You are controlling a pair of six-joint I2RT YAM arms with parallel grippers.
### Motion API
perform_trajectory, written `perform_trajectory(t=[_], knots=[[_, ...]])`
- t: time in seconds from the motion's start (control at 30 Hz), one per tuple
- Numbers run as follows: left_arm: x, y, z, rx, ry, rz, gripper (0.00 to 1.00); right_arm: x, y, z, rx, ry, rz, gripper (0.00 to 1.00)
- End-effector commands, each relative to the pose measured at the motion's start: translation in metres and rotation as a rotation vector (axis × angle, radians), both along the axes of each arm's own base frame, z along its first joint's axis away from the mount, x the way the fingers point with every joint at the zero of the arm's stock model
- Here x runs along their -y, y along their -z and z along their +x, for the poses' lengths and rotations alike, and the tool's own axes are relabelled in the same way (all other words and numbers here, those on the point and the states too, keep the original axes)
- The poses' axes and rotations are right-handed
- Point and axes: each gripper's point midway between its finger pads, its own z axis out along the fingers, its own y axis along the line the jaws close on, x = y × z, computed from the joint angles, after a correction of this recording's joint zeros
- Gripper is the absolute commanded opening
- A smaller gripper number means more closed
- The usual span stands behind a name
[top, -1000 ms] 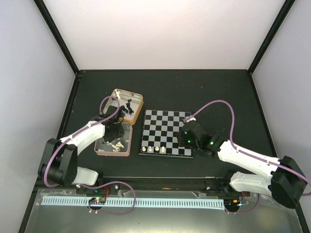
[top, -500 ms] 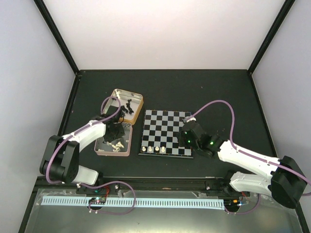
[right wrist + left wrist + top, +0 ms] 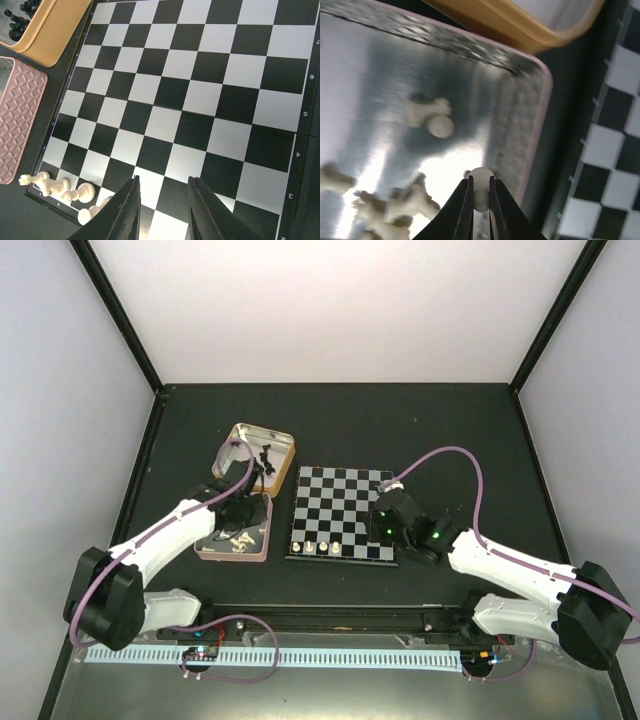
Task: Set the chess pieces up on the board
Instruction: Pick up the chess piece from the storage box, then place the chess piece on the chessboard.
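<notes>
The left fingers are being pressed almost together on a cream piece with a rounded head, probably a pawn, just inside the right wall of the pink tin. Whether that piece is being lifted clear of the tin's floor cannot be told. The right fingers are being held moderately apart with nothing between them, poised over the near ranks of the board.

Four cream chess pieces are being shown in a row along the board's near edge, starting at the near-left corner as seen from above. Their kinds are too small to name with confidence. No other piece is being shown on the squares in view. More loose cream pieces are lying in the pink tin. The black pieces are lying together in the tan tin just beyond it on the dark worktop, none of them placed.

Judged from this, only the opening part of the task is being worked through. A few pieces of the cream back rank are done, and the gripped piece is the one in hand. The rest of the cream side and the whole black side are left. The next move is likely to call for a straight lift out of the tin, so that the neighbouring pieces are not being dragged along, then a short carry to a free square.
</notes>
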Motion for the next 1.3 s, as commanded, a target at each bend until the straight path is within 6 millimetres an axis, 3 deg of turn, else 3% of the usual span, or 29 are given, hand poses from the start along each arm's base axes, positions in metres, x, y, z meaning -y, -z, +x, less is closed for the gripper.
perform_trajectory(t=[0.0,0.13,0.4,0.67,1.27], knots=[[0.044,-0.022,-0.004,0.038,0.089,-0.083,0.09,0.002,-0.005,0.005,0.028,0.033,0.021,0.27],[0.077,-0.022,-0.011,0.004,0.182,-0.085,0.09,0.002,-0.003,0.005,0.024,0.031,0.017,0.27],[0.109,0.000,-0.024,-0.103,0.332,-0.035,0.10,0.003,-0.002,0.004,0.021,0.035,0.020,0.27],[0.124,0.011,-0.027,-0.156,0.406,-0.011,0.10,0.002,0.000,0.003,0.015,0.028,0.017,0.27],[0.126,0.026,-0.037,-0.221,0.448,0.027,0.15,0.002,0.002,0.003,0.011,0.026,0.013,0.27]])
